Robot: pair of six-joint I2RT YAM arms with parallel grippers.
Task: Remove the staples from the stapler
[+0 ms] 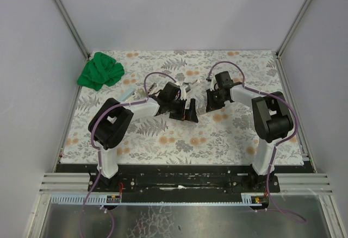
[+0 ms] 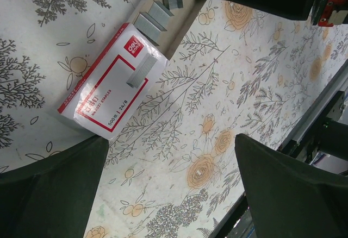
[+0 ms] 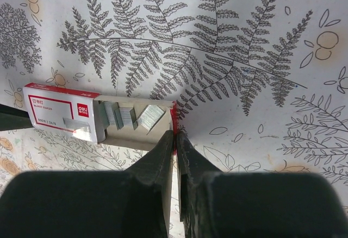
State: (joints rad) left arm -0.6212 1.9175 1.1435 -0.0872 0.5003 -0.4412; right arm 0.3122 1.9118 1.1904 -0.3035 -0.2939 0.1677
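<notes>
Floral cloth (image 3: 244, 42) below. My right gripper (image 3: 175, 140) pinches the tray (image 3: 130, 137) at its end; left gripper (image 2: 171, 143) gapes. The staples (image 3: 153, 116) still lie in the tray; release gently next.

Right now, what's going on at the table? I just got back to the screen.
The right gripper is pinched shut on the end of the cardboard tray, which is slid out of the red-and-white staple box. Several staple strips lie loose in that tray. The left gripper hangs open above the box and holds nothing. A green cloth lies in the far left corner.
</notes>
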